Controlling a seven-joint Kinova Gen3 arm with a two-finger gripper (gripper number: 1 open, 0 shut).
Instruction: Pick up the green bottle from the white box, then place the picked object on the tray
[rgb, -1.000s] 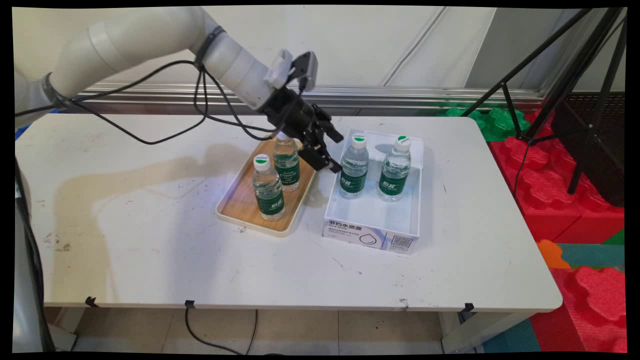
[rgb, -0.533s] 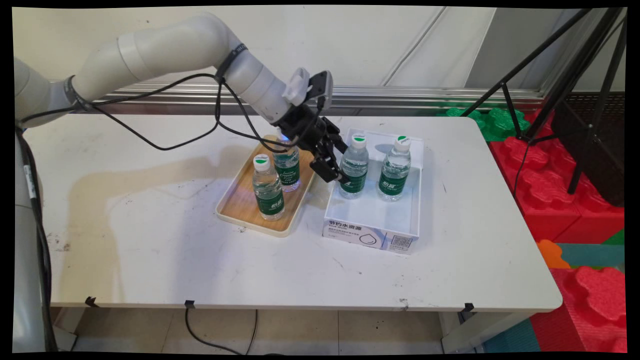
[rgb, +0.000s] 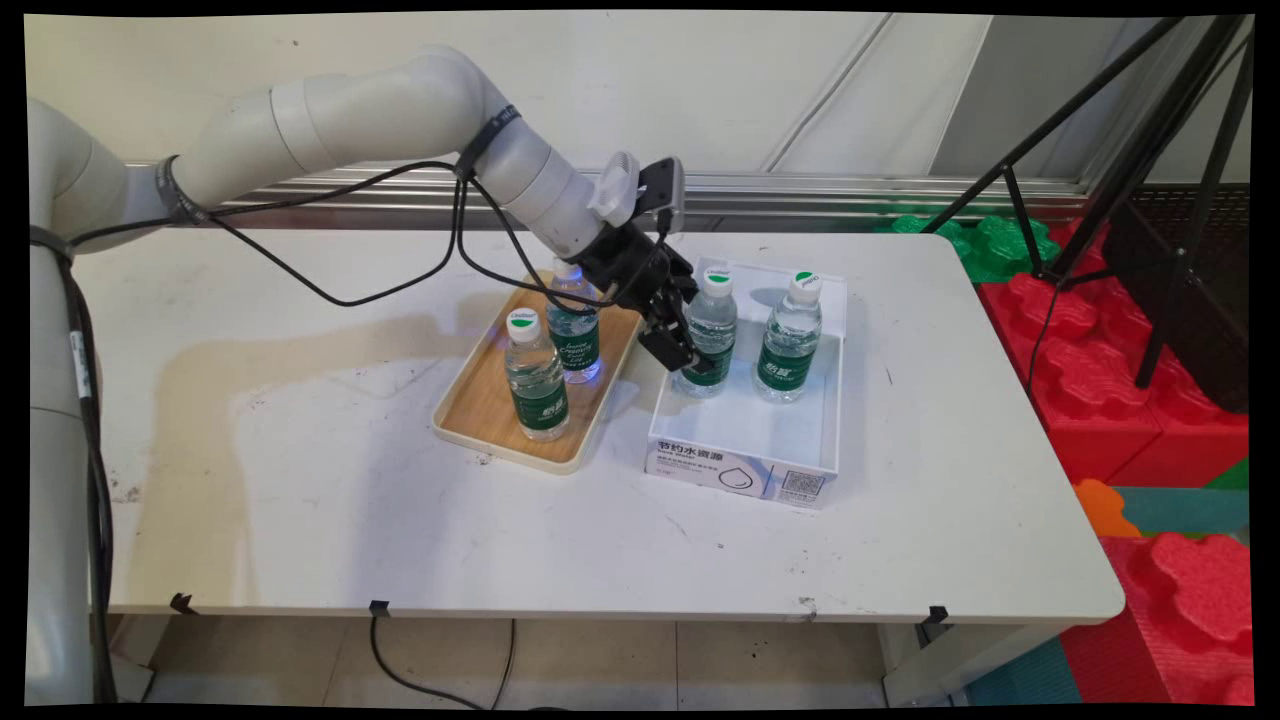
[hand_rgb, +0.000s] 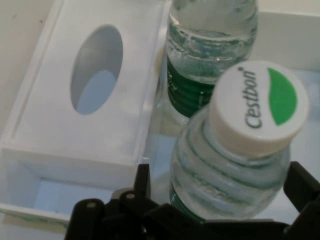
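a white robot arm reaches in from the left, wrist angled down, its gripper (rgb: 690, 348) open with jaws either side of the left water bottle (hand_rgb: 235, 165) in a white box (rgb: 828, 400). a clean grip calls for centring on the bottle's body. 2 more bottles stand on a wooden tray (rgb: 480, 410) nearby on the white surface (rgb: 300, 480).

On the table (rgb: 300, 480) a tray (rgb: 480, 410) lies left of an open box (rgb: 745, 440), the two just beside each other. Two bottles stand in the tray, one (rgb: 536, 375) nearer the camera and one (rgb: 574, 330) behind it. Two more stand side by side in the box's far half, the left bottle (rgb: 712, 335) (hand_rgb: 235, 165) between the fingers of the gripper (rgb: 690, 340), the right bottle (rgb: 790, 340) (hand_rgb: 210, 55) beside it.
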